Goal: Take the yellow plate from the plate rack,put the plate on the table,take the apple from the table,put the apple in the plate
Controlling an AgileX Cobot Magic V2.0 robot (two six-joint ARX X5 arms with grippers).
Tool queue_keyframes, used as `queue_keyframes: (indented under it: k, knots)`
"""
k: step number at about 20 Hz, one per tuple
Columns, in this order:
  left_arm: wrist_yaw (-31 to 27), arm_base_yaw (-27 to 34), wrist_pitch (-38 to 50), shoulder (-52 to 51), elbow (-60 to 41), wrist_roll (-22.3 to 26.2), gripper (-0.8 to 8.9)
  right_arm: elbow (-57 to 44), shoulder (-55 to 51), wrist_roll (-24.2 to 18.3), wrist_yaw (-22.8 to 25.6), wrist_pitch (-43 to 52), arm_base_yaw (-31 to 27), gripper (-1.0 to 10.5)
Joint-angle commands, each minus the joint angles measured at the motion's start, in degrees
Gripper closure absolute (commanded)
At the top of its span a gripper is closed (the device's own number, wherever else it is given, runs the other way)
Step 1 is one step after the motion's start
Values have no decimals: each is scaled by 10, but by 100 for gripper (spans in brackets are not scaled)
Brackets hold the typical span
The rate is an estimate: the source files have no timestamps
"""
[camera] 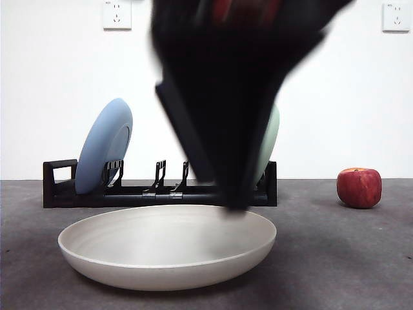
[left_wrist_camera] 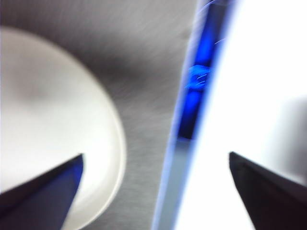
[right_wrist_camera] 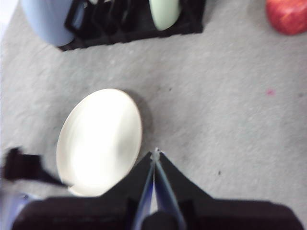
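- Yellow plate (camera: 166, 248) – really cream/off-white – lies flat on the table (camera: 335, 258), right way up, in front of the plate rack (camera: 159, 191). Nothing in it; bowl bare in the front and right wrist views.
- Plate rack: low black piece w/ handle loop at one end. It holds two plates on edge – blue plate (camera: 103, 154) near the handle end, pale green plate (camera: 268, 145) near the other end, mostly hidden behind the arm in the front view. Prong slots btwn them hold nothing.
- Apple (camera: 359, 187) sits on the table, well apart from the yellow plate, off past the green-plate end of the rack. Upright, red, untouched; no gripper near it.
- Left gripper (left_wrist_camera: 156, 191): jaws spread wide, nothing btwn them. One jaw tip sits over the yellow plate's rim, the other out over a bright washed-out area; view is blurred. Cannot tell if that tip touches the rim.
- Right gripper (right_wrist_camera: 156, 155): jaws pressed together to a point, holding nothing, above the table just beside the yellow plate's edge.
- Front view: a big dark blurred arm comes down from the top centre, its tip at the far rim of the yellow plate – contact cannot be told.
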Motion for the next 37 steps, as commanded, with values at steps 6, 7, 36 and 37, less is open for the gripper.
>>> queue_keyframes:
  k: [6, 7, 36, 37]
  knots:
    - [25, -16, -89, -31, 152, -36, 792, 3, 33, 27, 20, 40, 0, 607]
    - [25, -16, -91, -50, 153, -38, 817, 3, 43, 27, 20, 41, 0, 571]
    - [-95, -6, -92, -470, 140, -221, 817, 322, 619, -21, 201, 168, 1, 212]
    - [-95, -6, -92, -470, 140, -221, 818, 322, 629, -19, 201, 178, 1, 212]
